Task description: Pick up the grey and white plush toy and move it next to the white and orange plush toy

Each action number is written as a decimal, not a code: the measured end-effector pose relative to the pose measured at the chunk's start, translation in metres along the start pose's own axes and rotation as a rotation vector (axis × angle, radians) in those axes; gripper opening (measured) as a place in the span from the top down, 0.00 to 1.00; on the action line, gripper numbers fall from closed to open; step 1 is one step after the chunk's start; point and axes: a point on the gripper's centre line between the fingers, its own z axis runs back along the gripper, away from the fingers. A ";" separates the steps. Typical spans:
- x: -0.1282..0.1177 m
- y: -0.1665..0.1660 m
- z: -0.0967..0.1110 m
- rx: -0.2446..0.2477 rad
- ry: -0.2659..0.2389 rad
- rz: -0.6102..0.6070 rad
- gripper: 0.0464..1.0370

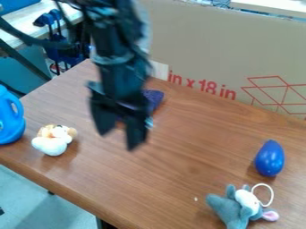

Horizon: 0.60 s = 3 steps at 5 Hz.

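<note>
With twelve o'clock at the top of the view and the pincer (118,141) as the hub, the black arm (116,49) comes down from twelve o'clock. The pincer hangs over the left part of the tabletop (179,179), its two fingers pointing down and standing well apart, with a wide gap between the tips. They are blurred, but no thing can be made out in their hold.

The thing nearest to it is a dark purple piece (155,97), just beside the pincer towards one o'clock and partly hidden behind it; its full shape cannot be told.

At nine o'clock, well apart from the pincer, a white and tan plush toy (53,141) lies near the tabletop's edge. Farther out, between nine and ten, stands a blue jug (8,118) with a handle, cut off by the view's edge. Between three and four o'clock is a smooth blue egg (270,158), its narrower end towards twelve. At four o'clock a grey and white plush animal (233,210) lies with a pink part and a white loop (272,197) at its head.

A large cardboard sheet (209,49) with red print rises behind the tabletop from twelve to three o'clock. Towards eleven, beyond the tabletop, are dark blue tools (55,20).
</note>
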 end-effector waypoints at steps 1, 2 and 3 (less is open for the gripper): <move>0.005 -0.045 -0.024 -0.084 -0.079 -0.137 0.04; 0.002 -0.090 -0.044 -0.056 -0.087 -0.232 0.04; -0.004 -0.115 -0.053 -0.019 -0.078 -0.331 0.04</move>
